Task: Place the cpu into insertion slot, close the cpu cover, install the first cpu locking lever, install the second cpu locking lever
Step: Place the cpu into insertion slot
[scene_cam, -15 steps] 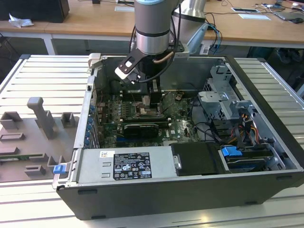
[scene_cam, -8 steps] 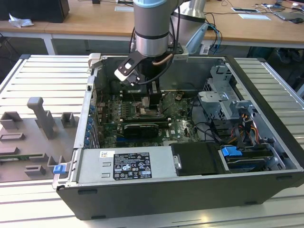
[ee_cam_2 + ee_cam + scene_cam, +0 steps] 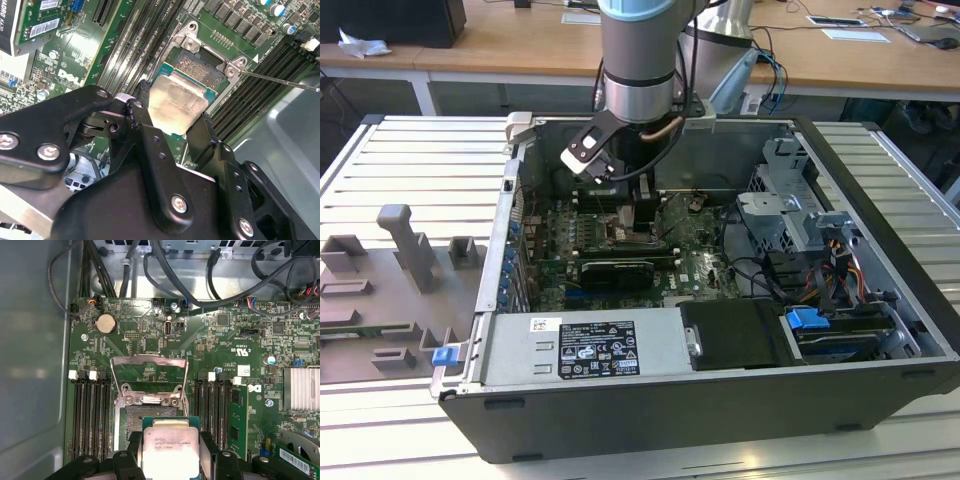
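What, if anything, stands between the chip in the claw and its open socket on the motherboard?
Nothing visible does. The black claw grips the pale silvery square cpu right by the bare socket, and the thin silvery metal cpu cover frame stands swung open beyond it, clear of the path.

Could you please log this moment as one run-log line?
gripper shut on cpu | cpu over socket | cpu cover open
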Controlling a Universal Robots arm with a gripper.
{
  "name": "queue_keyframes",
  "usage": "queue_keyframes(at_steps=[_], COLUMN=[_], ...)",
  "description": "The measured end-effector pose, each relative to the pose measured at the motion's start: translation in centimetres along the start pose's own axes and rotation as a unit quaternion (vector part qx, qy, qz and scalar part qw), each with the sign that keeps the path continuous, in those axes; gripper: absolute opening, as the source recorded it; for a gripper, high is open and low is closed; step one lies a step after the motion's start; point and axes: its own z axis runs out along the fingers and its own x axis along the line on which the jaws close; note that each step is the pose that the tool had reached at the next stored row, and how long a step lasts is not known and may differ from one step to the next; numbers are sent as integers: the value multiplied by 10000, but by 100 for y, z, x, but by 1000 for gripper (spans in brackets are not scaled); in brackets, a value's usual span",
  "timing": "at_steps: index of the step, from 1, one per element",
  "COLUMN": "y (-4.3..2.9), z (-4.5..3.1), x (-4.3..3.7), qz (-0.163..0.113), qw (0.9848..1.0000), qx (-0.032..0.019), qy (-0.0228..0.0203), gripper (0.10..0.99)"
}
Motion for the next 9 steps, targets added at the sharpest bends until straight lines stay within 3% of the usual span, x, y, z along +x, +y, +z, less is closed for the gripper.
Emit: queue_keyframes(at_steps=[9], y=[-12], z=[34], x=[-1], qz=[1], qw=[10000], qx=[1], qy=[-1], gripper=[541])
